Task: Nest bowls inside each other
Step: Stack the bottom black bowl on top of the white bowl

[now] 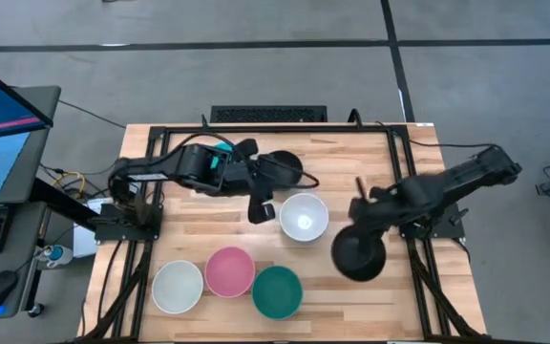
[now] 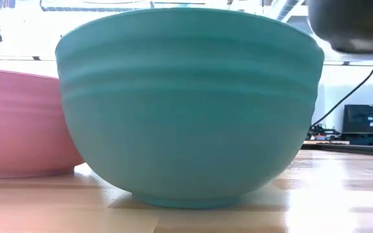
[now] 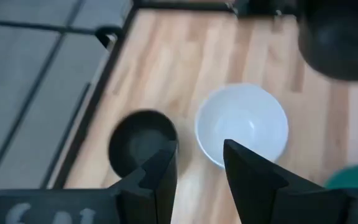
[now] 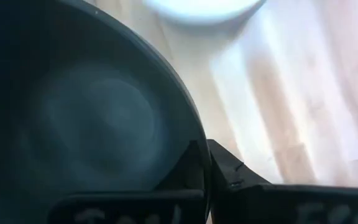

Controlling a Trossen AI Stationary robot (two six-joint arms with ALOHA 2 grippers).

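Note:
The high view shows seven bowls. My right gripper (image 1: 364, 218) is shut on a black bowl (image 1: 357, 254) over the table's right half. It shows high at the right of the low view as black bowl (image 2: 355, 22). My left gripper (image 1: 262, 207) is open and hovers between a second black bowl (image 1: 282, 167) and a white bowl (image 1: 304, 217), touching neither. Both stand on their bases. In the left wrist view, my left gripper (image 3: 201, 165) hangs above the black bowl (image 3: 140, 140) and the white bowl (image 3: 241, 127). My right gripper (image 4: 207, 171) pinches the black bowl's wall at its rim (image 4: 188, 134), on the bowl's far side. One finger is inside the bowl and one finger (image 4: 235, 171) outside. The fingers come from above, slanting in from the table's right. The bowl hangs mouth-up below them, lifted clear of the table.
Along the near edge, a white bowl (image 1: 178, 287), a pink bowl (image 1: 229, 271) and a dark teal bowl (image 1: 277, 292) stand on their bases. The teal bowl (image 2: 190, 110) fills the low view, with the pink bowl (image 2: 21, 123) beside it. A black frame (image 1: 404, 143) borders the table.

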